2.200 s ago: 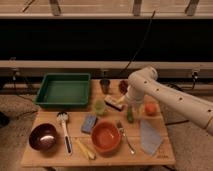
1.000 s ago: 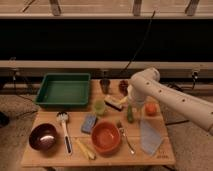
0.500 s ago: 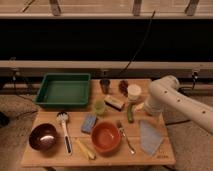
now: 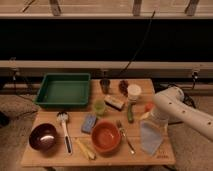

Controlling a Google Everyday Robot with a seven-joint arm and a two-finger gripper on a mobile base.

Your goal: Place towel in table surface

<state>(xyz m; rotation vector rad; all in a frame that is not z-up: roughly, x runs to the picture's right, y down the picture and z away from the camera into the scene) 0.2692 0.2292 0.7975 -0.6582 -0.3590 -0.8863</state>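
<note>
Towel (image 4: 150,136): pale, lying flat on the desk (image 4: 55,156) at its near right corner, right of the orange bowl (image 4: 106,137). Hand (image 4: 152,119): at the towel's far edge; open. Green tray (image 4: 64,90): far left.

Tool (image 4: 152,119): at the low end of the white robot arm (image 4: 175,102), over the right side of the wooden counter (image 4: 47,119), at the top edge of the pale grey-blue cloth towel (image 4: 150,136).
Right side: blocked by arm and towel. Small orange object (image 4: 149,106) and dark green cucumber-like piece (image 4: 130,113) sit just beside them.
Back row: green plastic tray (image 4: 62,90), dark cup (image 4: 104,85) and white round container (image 4: 134,92) leave only narrow gaps.
Middle: crowded by light green cup (image 4: 99,106), tan block (image 4: 115,102), blue sponge (image 4: 89,122), orange-red bowl (image 4: 106,137) and metal fork (image 4: 125,136).
Left front: dark maroon bowl (image 4: 42,137), with white-headed utensil (image 4: 64,131) beside it.
Free room: bare patch between tray and maroon bowl, and a thin bare strip along the front edge.
</note>
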